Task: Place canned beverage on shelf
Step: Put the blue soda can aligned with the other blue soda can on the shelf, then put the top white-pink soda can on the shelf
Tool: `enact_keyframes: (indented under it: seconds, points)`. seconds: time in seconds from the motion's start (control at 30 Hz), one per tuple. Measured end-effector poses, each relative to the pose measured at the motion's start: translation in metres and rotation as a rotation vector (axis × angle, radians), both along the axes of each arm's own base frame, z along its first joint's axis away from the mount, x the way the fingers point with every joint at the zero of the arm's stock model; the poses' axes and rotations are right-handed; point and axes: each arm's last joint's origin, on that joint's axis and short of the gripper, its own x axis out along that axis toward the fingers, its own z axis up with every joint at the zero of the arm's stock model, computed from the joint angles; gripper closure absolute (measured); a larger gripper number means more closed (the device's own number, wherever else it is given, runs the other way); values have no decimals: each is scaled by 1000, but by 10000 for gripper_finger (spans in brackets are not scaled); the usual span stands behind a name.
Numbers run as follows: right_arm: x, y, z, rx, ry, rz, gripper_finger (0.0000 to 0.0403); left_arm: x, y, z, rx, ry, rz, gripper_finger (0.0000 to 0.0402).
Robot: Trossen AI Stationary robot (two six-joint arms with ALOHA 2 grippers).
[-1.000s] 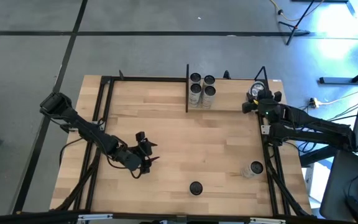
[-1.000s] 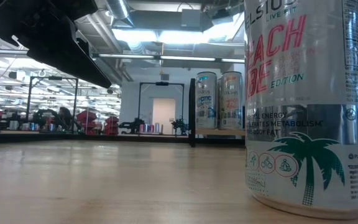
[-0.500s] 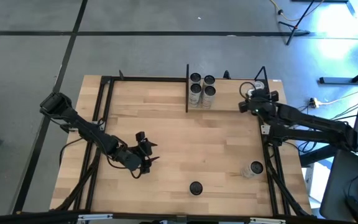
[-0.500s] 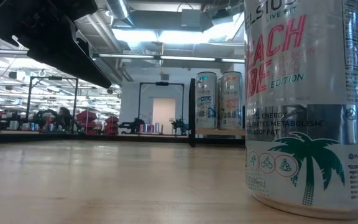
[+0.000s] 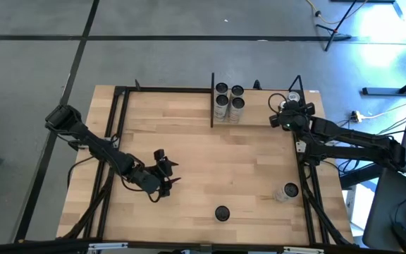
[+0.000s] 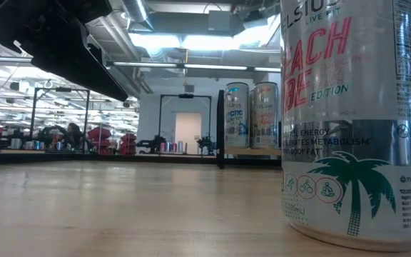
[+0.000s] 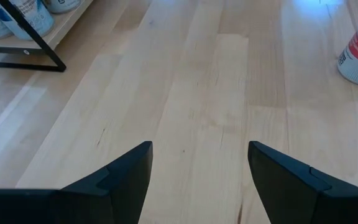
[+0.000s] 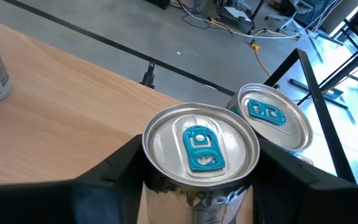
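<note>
While five cans [image 5: 229, 100] already stood on the shelf [image 5: 259, 118], the right gripper [image 8: 197, 186] pinched another can [image 8: 199, 144] over its far-right end; the left gripper [image 7: 197, 165] waited spread.

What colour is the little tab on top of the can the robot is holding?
Teal, on the silver can; clearest in the right wrist view.

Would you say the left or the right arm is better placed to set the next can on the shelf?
Right. Its right gripper is around a can at the shelf, beside another can. The left gripper sits open and empty, far across the table.
</note>
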Motion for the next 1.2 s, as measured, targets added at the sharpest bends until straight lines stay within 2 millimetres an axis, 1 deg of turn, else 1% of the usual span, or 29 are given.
enact_keyframes:
  seconds: [0.13,0.23,0.63,0.9,1.03,1.1,1.2]
  points:
    - [0,0,0,-1,1,-1,139,0,0,0,0,0,0,144]
    - [0,0,1,-14,2,-12,119,0,0,0,0,0,1,144]
    - [0,0,2,-18,11,-14,110,0,0,0,0,0,0,144]
    - [0,0,30,-29,-15,-1,110,0,0,0,0,0,1,144]
    - [1,1,43,-8,-37,40,109,0,0,0,0,0,1,144]
    - [2,1,50,21,-73,93,109,0,0,0,-5,-7,1,144]
    - [10,7,58,99,-145,254,109,3,-1,3,-24,-43,2,144]
